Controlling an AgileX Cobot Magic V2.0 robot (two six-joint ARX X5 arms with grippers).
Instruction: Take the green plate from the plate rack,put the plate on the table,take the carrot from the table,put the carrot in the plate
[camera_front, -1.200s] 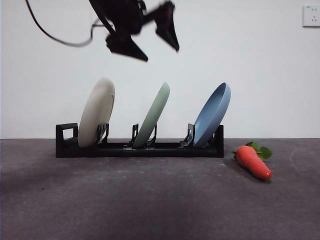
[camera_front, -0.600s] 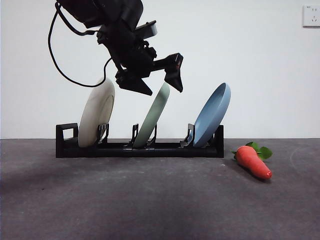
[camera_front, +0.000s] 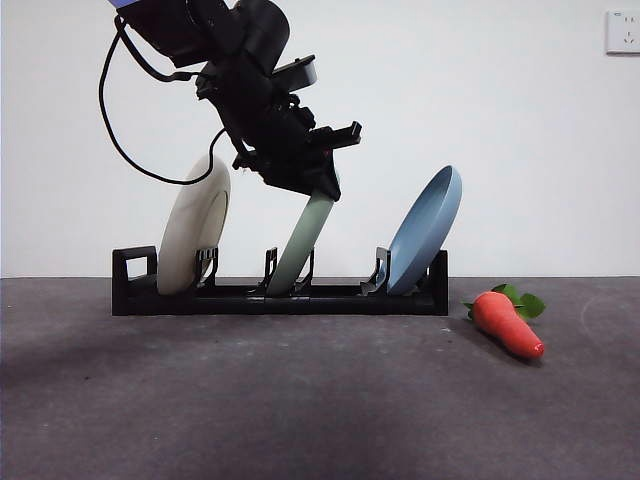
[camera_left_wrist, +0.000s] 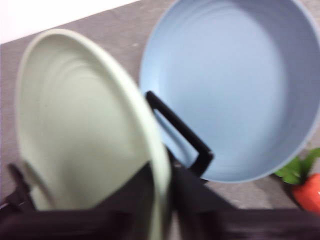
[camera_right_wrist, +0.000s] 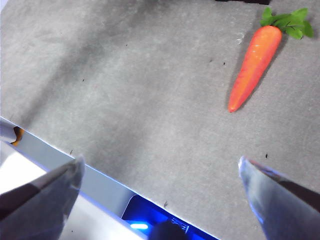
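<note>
The green plate (camera_front: 300, 245) stands tilted in the middle slot of the black plate rack (camera_front: 330, 298). My left gripper (camera_front: 318, 180) has come down from the upper left and is shut on the plate's top rim. In the left wrist view the plate's rim (camera_left_wrist: 85, 140) runs between my left gripper's (camera_left_wrist: 161, 175) dark jaws. The carrot (camera_front: 507, 322) lies on the table (camera_front: 300, 400) right of the rack, leaves toward the rack. It also shows in the right wrist view (camera_right_wrist: 254, 65). My right gripper (camera_right_wrist: 160, 170) is open and empty, high above the table near the carrot.
A cream-white plate (camera_front: 193, 225) stands in the rack's left slot and a blue plate (camera_front: 425, 232) in the right slot, close on either side of the green one. The blue plate (camera_left_wrist: 230, 90) fills the upper right of the left wrist view behind a rack prong (camera_left_wrist: 180, 130).
My left gripper has come down from above the rack onto the green plate's top rim, and its jaws have closed from wide apart onto the rim. The plates and carrot have not moved.
</note>
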